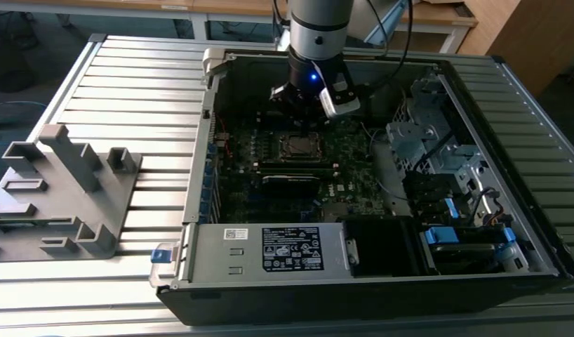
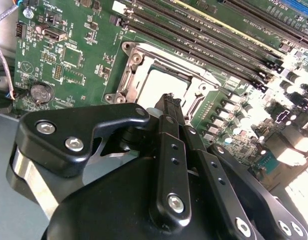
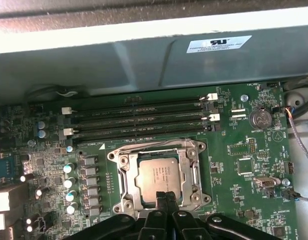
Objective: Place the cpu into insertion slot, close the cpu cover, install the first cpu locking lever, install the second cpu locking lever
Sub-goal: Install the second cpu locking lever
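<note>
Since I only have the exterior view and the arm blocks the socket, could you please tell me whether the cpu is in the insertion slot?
Observer: Yes, in the first wrist view the cpu lies flat inside the insertion slot.
Operator: Thank you. Is the cpu cover down?
Observer: It appears so; the cpu cover lies flat, framing the chip.
Operator: And the gripper?
Observer: The gripper is shut, its tips at one edge of the cover.
</note>
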You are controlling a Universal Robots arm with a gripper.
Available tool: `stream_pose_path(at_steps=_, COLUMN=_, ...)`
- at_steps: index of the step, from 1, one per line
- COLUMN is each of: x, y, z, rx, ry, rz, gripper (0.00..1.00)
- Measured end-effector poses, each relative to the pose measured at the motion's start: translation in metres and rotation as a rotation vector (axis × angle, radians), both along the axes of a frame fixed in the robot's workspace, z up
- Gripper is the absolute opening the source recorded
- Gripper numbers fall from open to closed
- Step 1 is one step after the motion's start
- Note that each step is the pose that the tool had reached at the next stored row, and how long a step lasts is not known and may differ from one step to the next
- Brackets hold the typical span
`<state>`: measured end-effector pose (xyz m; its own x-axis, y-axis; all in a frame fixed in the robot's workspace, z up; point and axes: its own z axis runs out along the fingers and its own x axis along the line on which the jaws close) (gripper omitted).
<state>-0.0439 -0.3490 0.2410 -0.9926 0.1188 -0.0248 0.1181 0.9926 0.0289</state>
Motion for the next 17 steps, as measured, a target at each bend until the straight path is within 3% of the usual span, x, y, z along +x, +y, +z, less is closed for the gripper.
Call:
stream_pose_path(at_steps=4, x=0.0, y=0.0, z=0.0033, rx=0.0, ry=0.0, rz=0.0, gripper=0.11)
stream_pose_path(at_steps=17, x=0.0, y=0.0, z=0.0055, rx=0.0003, ry=-0.0002, rz=0.0, gripper=0.11)
